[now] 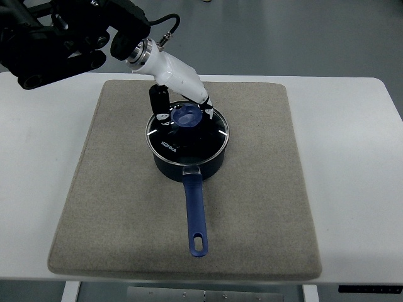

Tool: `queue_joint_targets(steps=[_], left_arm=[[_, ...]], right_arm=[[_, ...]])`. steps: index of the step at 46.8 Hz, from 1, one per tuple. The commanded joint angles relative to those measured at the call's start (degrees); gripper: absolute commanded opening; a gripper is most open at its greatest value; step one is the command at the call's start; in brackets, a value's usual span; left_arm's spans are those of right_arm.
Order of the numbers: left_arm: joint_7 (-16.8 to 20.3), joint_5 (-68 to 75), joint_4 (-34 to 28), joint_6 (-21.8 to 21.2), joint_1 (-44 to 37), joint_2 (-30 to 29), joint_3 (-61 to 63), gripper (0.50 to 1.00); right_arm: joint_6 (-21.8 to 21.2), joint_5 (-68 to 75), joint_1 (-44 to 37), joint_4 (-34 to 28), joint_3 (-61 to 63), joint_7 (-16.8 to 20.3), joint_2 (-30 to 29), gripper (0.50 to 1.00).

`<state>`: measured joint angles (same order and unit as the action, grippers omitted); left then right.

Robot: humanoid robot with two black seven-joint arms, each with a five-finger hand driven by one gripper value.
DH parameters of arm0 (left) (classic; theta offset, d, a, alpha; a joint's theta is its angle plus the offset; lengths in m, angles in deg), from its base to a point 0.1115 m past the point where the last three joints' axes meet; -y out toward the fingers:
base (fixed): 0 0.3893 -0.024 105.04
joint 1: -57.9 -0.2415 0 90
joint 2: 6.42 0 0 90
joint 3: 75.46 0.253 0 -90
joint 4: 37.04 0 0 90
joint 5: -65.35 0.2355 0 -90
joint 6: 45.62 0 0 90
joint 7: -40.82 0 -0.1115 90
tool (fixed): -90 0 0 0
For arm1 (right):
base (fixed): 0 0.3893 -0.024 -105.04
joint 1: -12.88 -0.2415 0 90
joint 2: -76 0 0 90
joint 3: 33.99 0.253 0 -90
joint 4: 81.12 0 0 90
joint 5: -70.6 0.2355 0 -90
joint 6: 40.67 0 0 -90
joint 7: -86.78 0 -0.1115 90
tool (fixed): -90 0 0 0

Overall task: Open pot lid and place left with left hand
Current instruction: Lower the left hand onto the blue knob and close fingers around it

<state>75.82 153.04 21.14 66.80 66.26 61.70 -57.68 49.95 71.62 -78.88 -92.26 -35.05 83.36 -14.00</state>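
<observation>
A dark blue pot (189, 165) stands in the middle of the grey mat (264, 189), its long blue handle (196, 214) pointing toward the near edge. A glass lid (211, 138) with a blue knob (187, 117) sits on the pot. My left hand (185, 114) reaches in from the upper left with its white wrist above the pot's far rim. A black thumb (159, 102) is on the knob's left and the other fingers (208, 109) on its right, closed around the knob. The lid rests on the pot's rim.
The mat lies on a white table (352, 157). The mat's left part (107, 189) beside the pot is bare. The black arm links (56, 38) hang over the table's far left corner.
</observation>
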Motion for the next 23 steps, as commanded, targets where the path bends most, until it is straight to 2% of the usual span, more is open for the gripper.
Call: queue_joint_targets(steps=[1, 6, 8, 12, 15, 23], left_arm=[[0.0, 0.29, 0.0, -0.19, -0.02, 0.0, -0.03, 0.641], [0.0, 0.38, -0.09, -0.19, -0.1, 0.0, -0.03, 0.542], [0.0, 0.47, -0.09, -0.28, -0.1, 0.09, -0.03, 0.521], [0.0, 0.21, -0.09, -0.28, -0.1, 0.35, -0.03, 0.521], [0.0, -0.24, -0.18, -0.46, -0.1, 0.52, -0.11, 0.542], [0.0, -0.06, -0.35, -0.72, -0.45, 0.7, -0.03, 0.5]], right_arm=[[0.0, 0.03, 0.0, 0.07, 0.0, 0.0, 0.0, 0.917], [0.09, -0.05, 0.0, -0.02, 0.0, 0.0, 0.0, 0.917], [0.0, 0.03, 0.0, 0.07, 0.0, 0.0, 0.0, 0.917], [0.0, -0.05, 0.0, -0.02, 0.0, 0.0, 0.0, 0.917], [0.0, 0.03, 0.0, 0.07, 0.0, 0.0, 0.0, 0.917], [0.0, 0.03, 0.0, -0.02, 0.0, 0.0, 0.0, 0.917]])
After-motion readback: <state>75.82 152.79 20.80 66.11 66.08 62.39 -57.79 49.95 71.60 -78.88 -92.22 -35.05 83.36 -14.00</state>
